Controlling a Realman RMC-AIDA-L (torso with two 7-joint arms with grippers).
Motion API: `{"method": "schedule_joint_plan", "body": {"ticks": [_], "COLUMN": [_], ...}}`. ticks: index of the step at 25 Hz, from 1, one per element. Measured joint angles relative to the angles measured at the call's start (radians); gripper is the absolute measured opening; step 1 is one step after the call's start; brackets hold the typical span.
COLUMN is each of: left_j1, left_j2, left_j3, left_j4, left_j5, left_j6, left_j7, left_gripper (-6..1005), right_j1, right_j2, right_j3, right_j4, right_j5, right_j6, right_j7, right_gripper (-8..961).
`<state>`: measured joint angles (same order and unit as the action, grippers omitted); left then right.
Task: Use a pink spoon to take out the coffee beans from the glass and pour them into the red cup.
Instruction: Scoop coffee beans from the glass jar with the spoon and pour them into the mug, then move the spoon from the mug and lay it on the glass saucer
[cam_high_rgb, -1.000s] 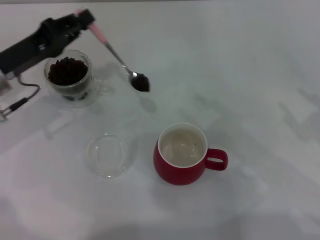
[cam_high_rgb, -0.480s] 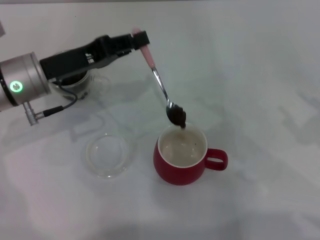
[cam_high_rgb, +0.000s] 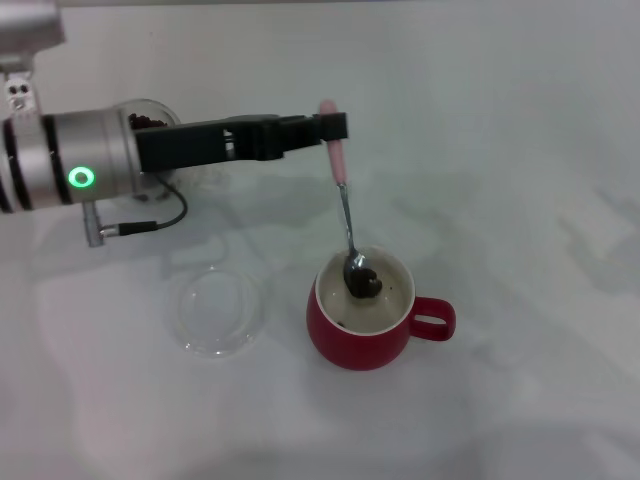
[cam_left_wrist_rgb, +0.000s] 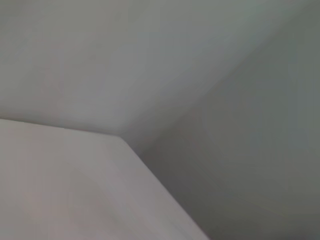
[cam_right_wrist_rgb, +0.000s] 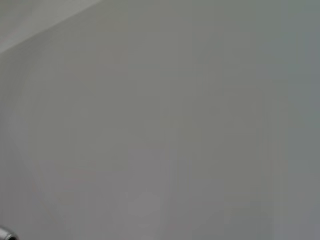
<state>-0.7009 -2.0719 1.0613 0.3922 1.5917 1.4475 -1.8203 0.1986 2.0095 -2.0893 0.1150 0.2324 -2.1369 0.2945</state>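
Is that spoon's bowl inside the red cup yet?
Yes: the pink spoon dips below the red cup rim, with coffee beans at its bowl.

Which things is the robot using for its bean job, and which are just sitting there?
Using:
left gripper, holding the spoon's handle
pink spoon, bowl inside the cup
coffee beans on the spoon
red cup
glass, mostly hidden behind the arm

Just sitting there:
clear saucer
table

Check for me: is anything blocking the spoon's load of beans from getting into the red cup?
Nothing visible does. The left gripper holds the pink spoon by its handle top, and the bowl with its coffee beans already hangs inside the red cup mouth. The clear saucer lies off to the side.
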Motion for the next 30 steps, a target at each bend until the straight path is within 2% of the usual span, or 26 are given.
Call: {"method": "schedule_joint_plan", "body": {"ticks": [6, 13, 19, 23, 27, 30], "left_j1": [-0.049, -0.043, -0.025, 0.045, 0.163, 0.255], "left_j2": [-0.004, -0.005, 0.0, 0.011, 0.021, 0.031], "left_j3": [0.056, 0.137, 0.133, 0.123, 0.073, 0.005], "left_j4": [0.05, 0.188, 0.213, 0.27, 0.366, 0.385], "left_j5": [0.031, 0.031, 0.013, -0.028, -0.074, -0.084], "left_j6": [-0.001, -0.001, 0.007, 0.029, 0.05, 0.052], "left_j7": [0.06, 0.03, 0.003, -0.028, -0.067, -0.08], "left_gripper": [129, 128, 129, 129, 130, 130], "right_j1": [0.0, 0.001, 0.001, -0.001, -0.002, -0.003], "right_j2": [0.0, 0.0, 0.0, -0.001, -0.001, -0.002], "right_j3": [0.0, 0.004, 0.007, 0.008, 0.01, 0.012], "right_j4": [0.0, 0.0, 0.001, 0.002, 0.001, 0.0], "right_j5": [0.0, 0.001, 0.001, 0.005, 0.007, 0.009], "right_j6": [0.007, 0.009, 0.004, -0.003, -0.009, -0.009], "right_j7": [0.0, 0.0, 0.0, 0.001, 0.004, 0.007], "right_gripper": [611, 611, 611, 611, 610, 610]}}
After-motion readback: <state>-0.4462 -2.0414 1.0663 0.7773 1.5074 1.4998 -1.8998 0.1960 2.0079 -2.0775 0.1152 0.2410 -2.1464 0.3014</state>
